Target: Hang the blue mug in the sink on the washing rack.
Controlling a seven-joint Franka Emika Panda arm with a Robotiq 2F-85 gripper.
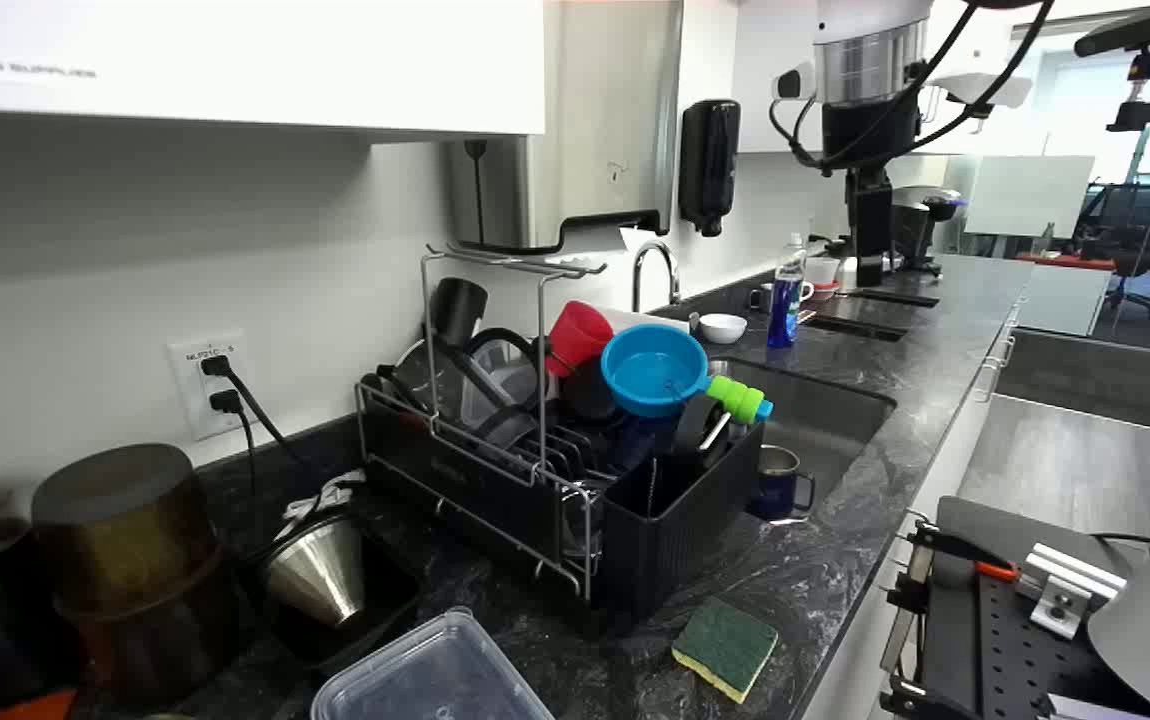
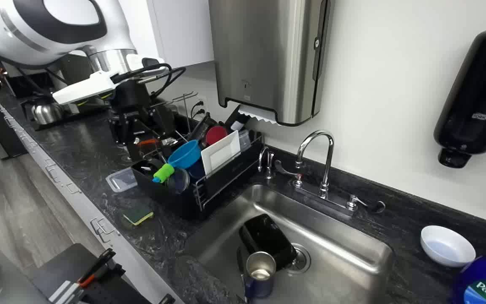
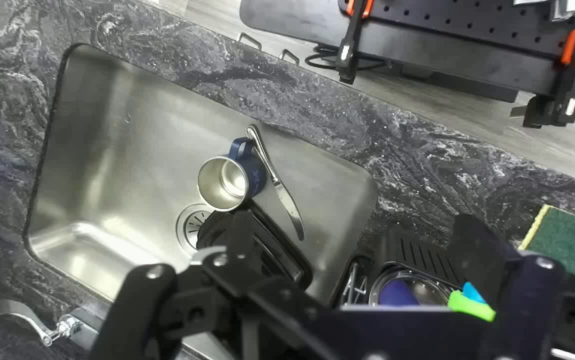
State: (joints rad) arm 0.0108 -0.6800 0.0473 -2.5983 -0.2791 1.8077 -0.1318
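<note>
At the bottom of the steel sink (image 3: 132, 155), the blue mug (image 3: 240, 175) is being supported upright, with its handle facing the front edge of the counter (image 3: 407, 165). On one side the mug is being flanked by a knife (image 3: 276, 181), and its rim is being seen against the corner of a black tub (image 2: 268, 236); whether the mug is being touched by the tub cannot be told. Part of the drain (image 3: 195, 227) is being hidden by the tub.

Well apart from the mug, above the counter, the gripper (image 3: 355, 230) is being held with its jaws spread wide. By it, part of the tub and part of the washing rack (image 1: 495, 500) are being blocked from sight in the wrist view.

Beside the sink, the rack is being crowded by a light-blue bowl (image 1: 655, 365), a red cup (image 1: 575, 335) and a white plate (image 2: 221, 152), which is being held on edge along the sink side. A green and blue handle (image 1: 735, 398) is being seen next to the bowl. Near the rack, a green and yellow sponge (image 1: 725, 645) is being borne by the counter. The sink's back edge is being overhung by a curved faucet (image 2: 328, 162).
</note>
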